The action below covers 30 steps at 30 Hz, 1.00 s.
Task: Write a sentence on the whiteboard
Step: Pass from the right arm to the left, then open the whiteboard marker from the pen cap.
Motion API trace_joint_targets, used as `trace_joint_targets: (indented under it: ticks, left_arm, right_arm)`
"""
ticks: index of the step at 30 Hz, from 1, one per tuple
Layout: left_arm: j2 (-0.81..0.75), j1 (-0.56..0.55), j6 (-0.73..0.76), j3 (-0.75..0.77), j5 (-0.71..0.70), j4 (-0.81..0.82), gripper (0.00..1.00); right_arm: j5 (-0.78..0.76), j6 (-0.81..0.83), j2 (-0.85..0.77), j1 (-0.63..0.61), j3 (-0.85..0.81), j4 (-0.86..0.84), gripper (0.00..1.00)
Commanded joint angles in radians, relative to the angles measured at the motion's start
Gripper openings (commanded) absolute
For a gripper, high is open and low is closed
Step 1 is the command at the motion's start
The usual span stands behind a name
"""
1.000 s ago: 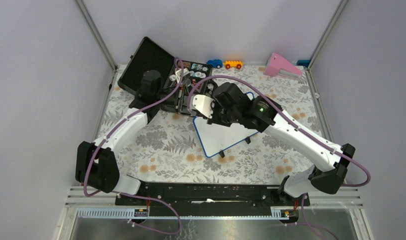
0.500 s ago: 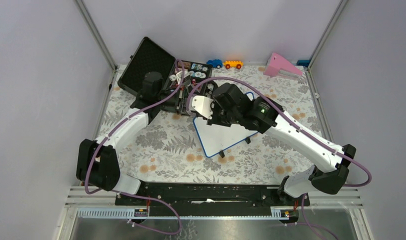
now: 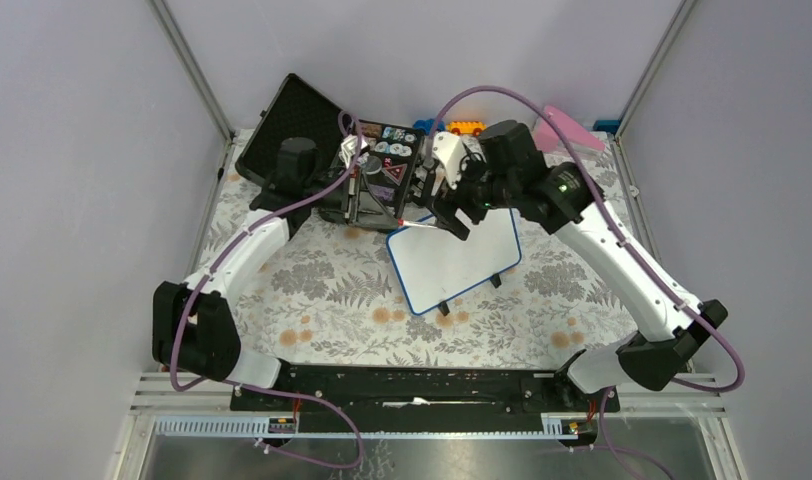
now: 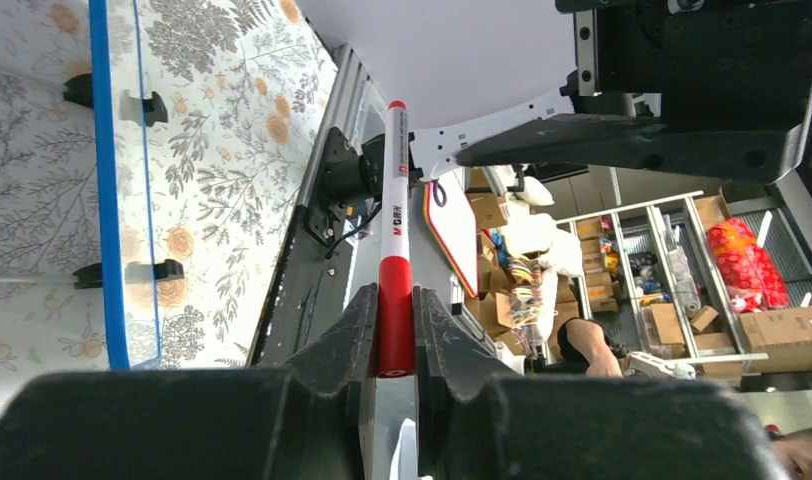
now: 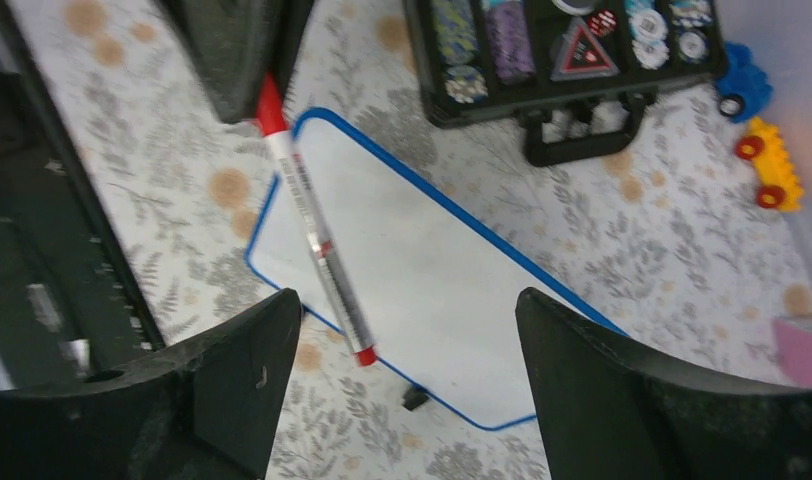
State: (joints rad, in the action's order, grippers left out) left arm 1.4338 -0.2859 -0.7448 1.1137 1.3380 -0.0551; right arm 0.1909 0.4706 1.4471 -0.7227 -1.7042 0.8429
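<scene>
Nearby, open black case point(image 3: 287, 125) holding round patterned discs point(image 5: 507, 40) and 1 red-edged triangle point(image 5: 582, 50), left gripper point(image 4: 394, 300) clamped on red marker point(image 4: 395, 230), right gripper point(image 5: 402, 310) spread wide above whiteboard point(image 5: 432, 270).

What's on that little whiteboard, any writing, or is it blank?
Blank. The whiteboard shows plain white inside its blue frame in the overhead and right wrist views; no letters.

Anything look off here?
The whiteboard sits askew and shows no writing. The left gripper has its jaws shut on the marker, gripping its red end. Nothing looks spilled or broken.
</scene>
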Motion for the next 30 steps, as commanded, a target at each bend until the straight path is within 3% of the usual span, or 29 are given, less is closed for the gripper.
trace_joint_targets:
  ticks: [1,4,9,13,16,21,23,26,28,30]
  left_arm:
    - [-0.031,0.015,0.398,0.127,-0.009,-0.323,0.0]
    - [-0.027,0.021,0.604,0.177,0.021,-0.483,0.0]
    - [-0.073,0.057,0.648,0.193,0.039,-0.509,0.0]
    - [-0.125,0.066,0.643,0.196,0.017,-0.487,0.0]
    - [-0.178,0.074,0.543,0.17,0.024,-0.349,0.0]
    - [-0.209,0.084,0.313,0.11,0.039,-0.087,0.0]
    - [-0.208,0.085,0.269,0.107,0.038,-0.036,0.0]
    - [-0.206,0.085,0.163,0.081,0.034,0.088,0.0]
    - [-0.205,0.089,0.067,0.052,0.029,0.203,0.0]
    - [-0.203,0.094,-0.053,0.018,0.029,0.349,0.0]
  right_arm:
    - [0.341,-0.145,-0.053,0.05,-0.039,-0.005,0.87]
    - [0.53,-0.229,-0.045,0.102,-0.026,-0.03,0.9]
    - [0.797,-0.515,-0.034,0.236,0.047,-0.261,0.91]
    - [0.875,-0.666,-0.017,0.269,0.111,-0.424,0.91]
    - [0.946,-0.761,-0.001,0.274,0.178,-0.555,0.88]
    - [1.041,-1.09,0.017,0.275,0.318,-0.928,0.79]
    - [1.07,-1.266,0.026,0.275,0.369,-1.131,0.75]
    - [1.098,-1.63,0.054,0.275,0.458,-1.635,0.68]
    - [1.097,-1.777,0.077,0.275,0.48,-1.787,0.61]
    - [1.105,-1.802,0.089,0.273,0.476,-1.815,0.52]
